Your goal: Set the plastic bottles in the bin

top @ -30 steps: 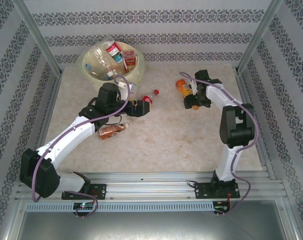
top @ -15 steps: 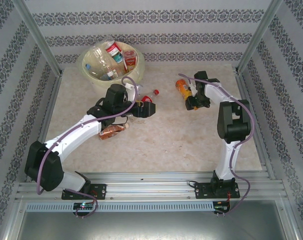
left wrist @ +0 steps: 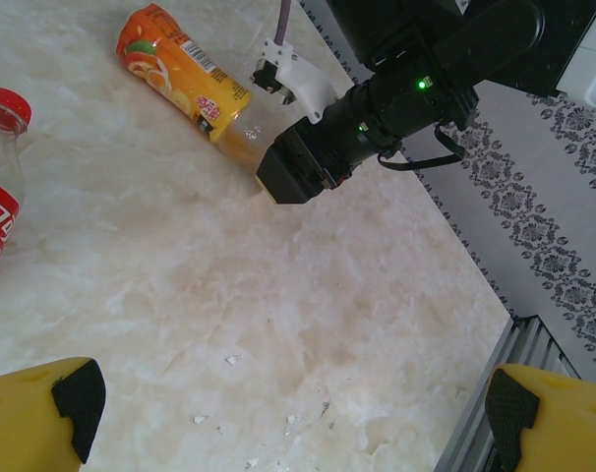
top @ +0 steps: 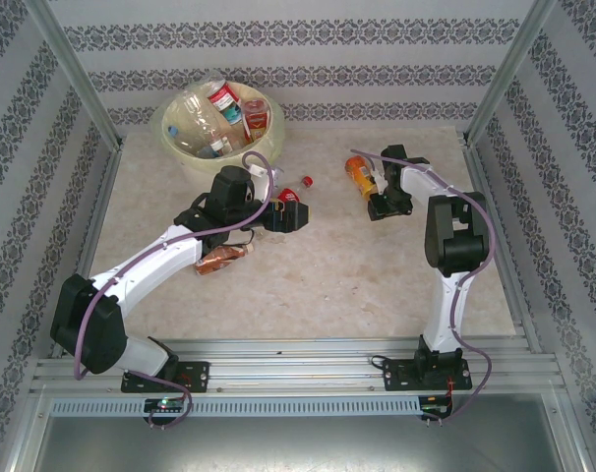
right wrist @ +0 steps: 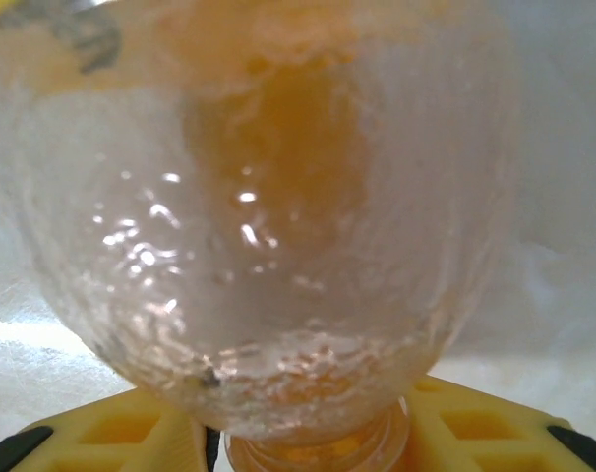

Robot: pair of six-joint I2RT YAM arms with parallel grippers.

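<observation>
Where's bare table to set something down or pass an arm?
Free: mid table, from the brown-label bottle to the right arm, down to the near rail. Crowded: far left, where bin, red-capped bottle and left gripper cluster; right gripper at orange bottle.

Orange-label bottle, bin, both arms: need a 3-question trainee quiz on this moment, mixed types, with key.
1. True or false: the orange-label bottle lies on the table, outside the bin.
2. The left arm's jaws are: A) open, nothing between them; B) shut on the orange-label bottle; C) shut on the bin's rim.
3. In the right wrist view, which part of the orange-label bottle sits between the right arm's jaws?
Key: 1 true; 2 A; 3 its neck.
</observation>
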